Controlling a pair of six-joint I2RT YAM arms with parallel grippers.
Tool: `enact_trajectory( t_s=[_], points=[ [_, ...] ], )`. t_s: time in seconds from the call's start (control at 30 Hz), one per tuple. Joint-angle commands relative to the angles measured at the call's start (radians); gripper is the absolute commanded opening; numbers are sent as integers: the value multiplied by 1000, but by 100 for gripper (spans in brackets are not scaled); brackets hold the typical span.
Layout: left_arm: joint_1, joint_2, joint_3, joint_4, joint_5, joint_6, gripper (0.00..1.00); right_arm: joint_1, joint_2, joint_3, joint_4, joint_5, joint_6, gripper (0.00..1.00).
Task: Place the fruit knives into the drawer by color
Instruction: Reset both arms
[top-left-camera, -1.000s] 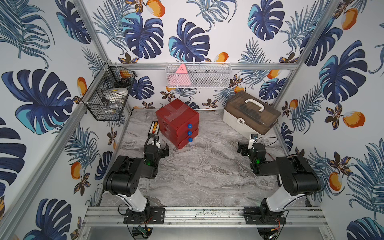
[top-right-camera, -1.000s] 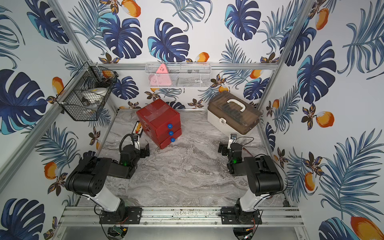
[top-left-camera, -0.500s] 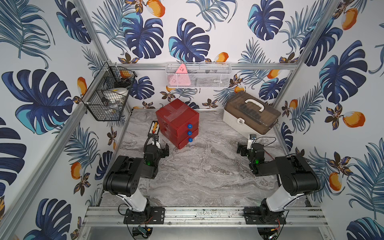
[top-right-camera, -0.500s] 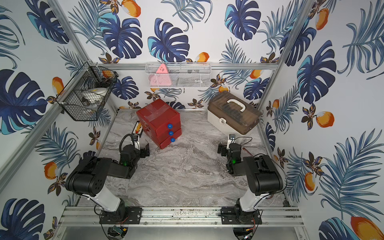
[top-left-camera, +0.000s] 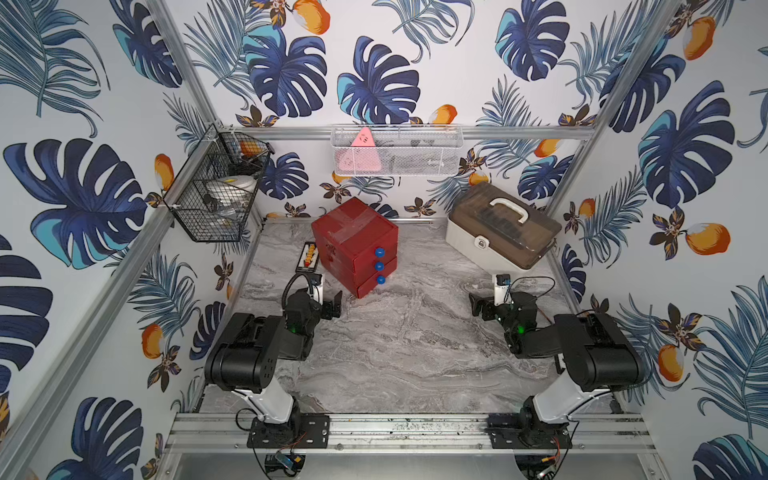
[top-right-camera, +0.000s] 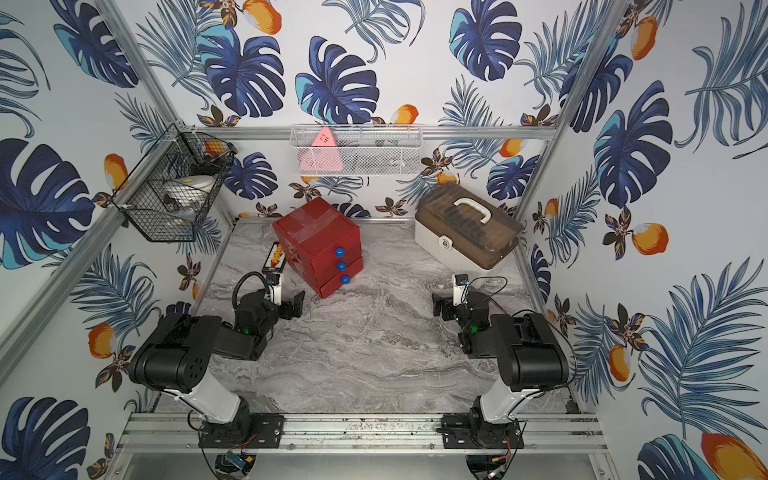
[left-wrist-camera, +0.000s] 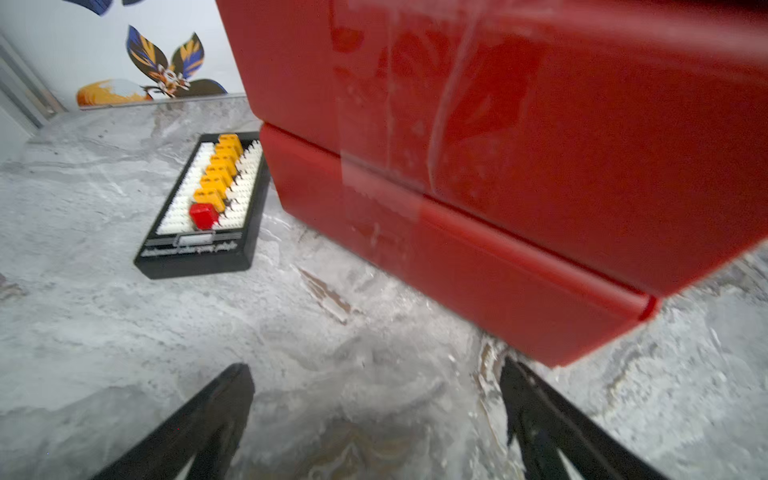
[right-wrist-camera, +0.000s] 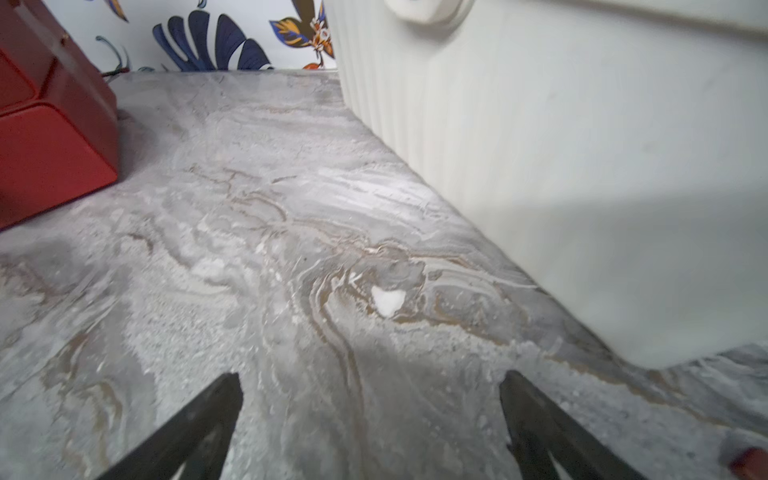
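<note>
The fruit knives are out of view but for a red piece, likely a knife handle, at the lower right of the right wrist view. The drawer (top-left-camera: 353, 241) (top-right-camera: 316, 245) is a red three-drawer chest with blue knobs, standing at the back left of the marble table, all drawers shut. My left gripper (top-left-camera: 327, 304) (top-right-camera: 291, 306) rests low just in front of the chest's near corner, open and empty; in the left wrist view the gripper (left-wrist-camera: 376, 374) sits beside the chest's red side (left-wrist-camera: 498, 166). My right gripper (top-left-camera: 484, 306) (top-right-camera: 446, 308) (right-wrist-camera: 370, 380) is open and empty over bare table, near the beige case.
A beige case (top-left-camera: 503, 232) (right-wrist-camera: 582, 166) with brown lid and white handle stands back right. A black tray of yellow and white pegs (top-left-camera: 308, 255) (left-wrist-camera: 208, 203) lies left of the chest. A black wire basket (top-left-camera: 216, 195) and a white mesh basket (top-left-camera: 397, 151) hang on the walls.
</note>
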Motion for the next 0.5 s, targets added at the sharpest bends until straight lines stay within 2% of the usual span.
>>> enact_trajectory(
  t_s=[0.0,0.47],
  points=[
    [-14,4,24,-21,-148,-35,99,11,1,46,-50,150,55,100],
    [-16,4,23,-20,-149,-33,99,30,-3,60,-91,177,46,100]
  ],
)
